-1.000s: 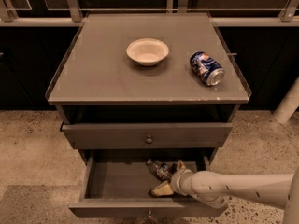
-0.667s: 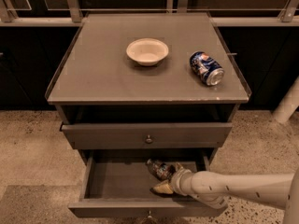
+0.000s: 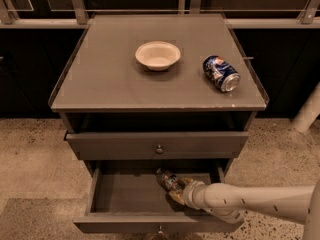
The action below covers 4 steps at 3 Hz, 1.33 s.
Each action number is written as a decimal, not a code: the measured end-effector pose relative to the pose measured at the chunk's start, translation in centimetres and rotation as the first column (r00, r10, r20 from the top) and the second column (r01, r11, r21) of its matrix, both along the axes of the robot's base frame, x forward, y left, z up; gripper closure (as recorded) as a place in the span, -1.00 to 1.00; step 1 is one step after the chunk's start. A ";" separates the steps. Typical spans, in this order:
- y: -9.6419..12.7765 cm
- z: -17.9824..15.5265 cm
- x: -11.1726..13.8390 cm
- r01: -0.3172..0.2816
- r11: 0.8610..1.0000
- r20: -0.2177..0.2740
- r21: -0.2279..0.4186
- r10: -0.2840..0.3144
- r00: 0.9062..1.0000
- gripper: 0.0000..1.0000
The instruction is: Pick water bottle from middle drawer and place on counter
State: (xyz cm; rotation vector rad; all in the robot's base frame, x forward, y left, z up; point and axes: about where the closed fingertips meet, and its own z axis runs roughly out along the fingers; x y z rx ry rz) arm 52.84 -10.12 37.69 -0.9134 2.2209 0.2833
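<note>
The middle drawer [image 3: 125, 196] is pulled open at the bottom of the cabinet. The water bottle [image 3: 168, 180] lies in it, right of centre, with its label band showing. My gripper [image 3: 177, 193] reaches into the drawer from the right on a white arm and sits right against the near end of the bottle, hiding part of it. The counter [image 3: 105, 79] is the grey cabinet top above.
A white bowl [image 3: 158, 55] and a blue soda can [image 3: 221, 73] lying on its side sit on the counter. The knobbed upper drawer [image 3: 159, 145] sticks out a little above the open one. Speckled floor lies on both sides of the cabinet.
</note>
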 end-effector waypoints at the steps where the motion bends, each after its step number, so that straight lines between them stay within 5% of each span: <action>1: 0.0 0.0 0.0 0.000 1.000 0.000 0.000 0.000 1.000 0.75; 2: 0.2 1.7 -0.6 -0.054 0.998 0.009 0.014 0.054 0.999 1.00; 3: -2.3 5.5 -2.0 -0.128 0.992 0.013 -0.001 0.128 0.992 1.00; 4: -5.0 9.1 -5.4 -0.196 0.980 -0.055 -0.035 0.194 0.980 1.00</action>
